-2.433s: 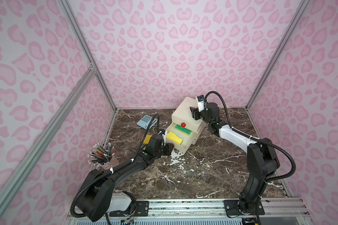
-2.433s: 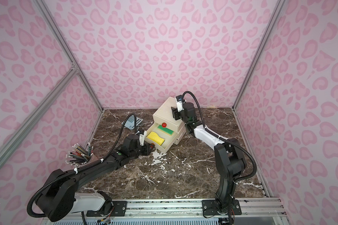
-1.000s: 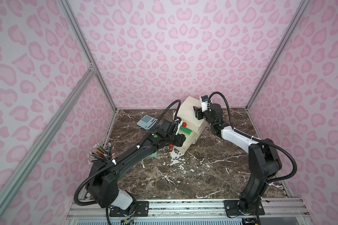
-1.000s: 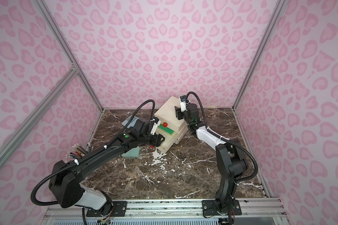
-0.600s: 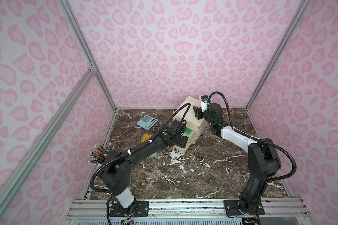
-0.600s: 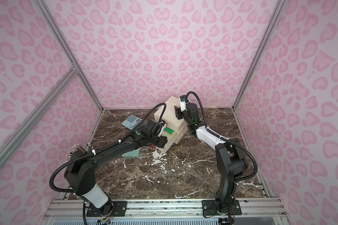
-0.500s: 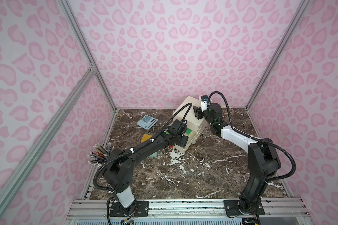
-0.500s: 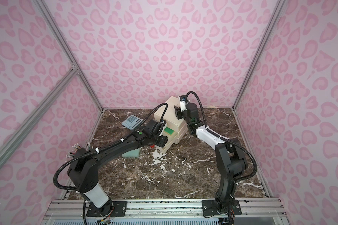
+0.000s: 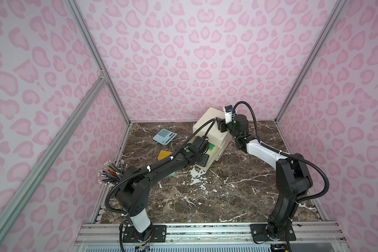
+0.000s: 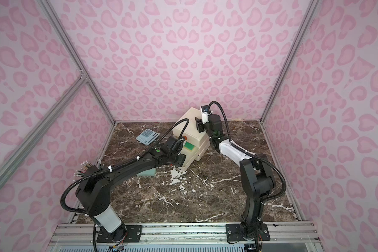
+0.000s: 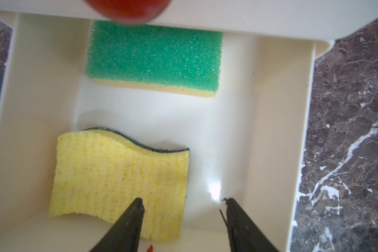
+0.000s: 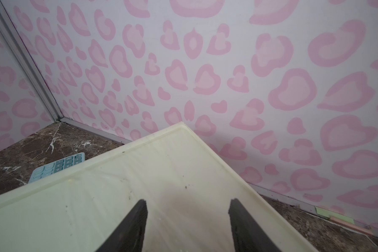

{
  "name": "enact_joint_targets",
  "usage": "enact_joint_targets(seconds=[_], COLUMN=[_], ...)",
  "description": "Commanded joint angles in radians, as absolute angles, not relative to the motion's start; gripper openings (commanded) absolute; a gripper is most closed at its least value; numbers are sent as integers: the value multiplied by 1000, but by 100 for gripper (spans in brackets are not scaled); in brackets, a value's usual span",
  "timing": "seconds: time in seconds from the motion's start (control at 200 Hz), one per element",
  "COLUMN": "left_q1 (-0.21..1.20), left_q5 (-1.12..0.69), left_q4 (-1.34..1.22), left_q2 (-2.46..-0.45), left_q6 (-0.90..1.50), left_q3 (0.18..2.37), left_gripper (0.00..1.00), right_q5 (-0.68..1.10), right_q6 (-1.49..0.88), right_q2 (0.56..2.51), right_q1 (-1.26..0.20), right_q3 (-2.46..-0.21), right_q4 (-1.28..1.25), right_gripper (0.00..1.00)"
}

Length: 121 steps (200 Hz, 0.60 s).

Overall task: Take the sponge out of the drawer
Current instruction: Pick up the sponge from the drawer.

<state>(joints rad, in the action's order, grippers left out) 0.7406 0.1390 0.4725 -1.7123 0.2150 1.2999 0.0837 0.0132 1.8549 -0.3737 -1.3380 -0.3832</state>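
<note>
Left hand is now over the open drawer, above the yellow sponge

Shortly before, the left hand (image 11: 184, 203) was low at the front of the drawer (image 11: 301, 131). Now it hangs over it, fingers parted and empty, one above the yellow sponge (image 11: 120, 185). That sponge lies at the drawer's 7 o'clock end, the green sponge (image 9: 211, 146) toward 1 o'clock. The right hand (image 12: 188, 203), parted and empty, is over the cabinet (image 9: 207, 122). I think the grasp comes next.

A blue calculator (image 9: 164, 136) lies on the marble table (image 9: 238, 192) near the back wall, well apart from a bundle of colored sticks (image 9: 110, 174).
</note>
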Motion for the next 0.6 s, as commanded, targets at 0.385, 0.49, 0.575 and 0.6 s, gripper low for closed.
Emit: enact_joint_targets(seconds=[0.385,0.49,0.575,0.6], left_q1=[742,742,742,742], left_q5=[154,152,156,160], left_q4=[593,590,589,589], left_q2=[-1687,-1686,-1694,-1699], left_q6=[252,254,252,250], left_q3=[1276,1275,1282,1287], left_gripper=[62,62,62,62], right_q5=[73,74,75,74], right_q6=[1,2,2,2], right_q2=[1887,1887,1886,1885], right_q1=[-356,-356,-356,-356], right_q3=[-1320,-1322,-1321,-1321], right_q4=[-186,-185,-185,-185], right_gripper=[62,62,62,62])
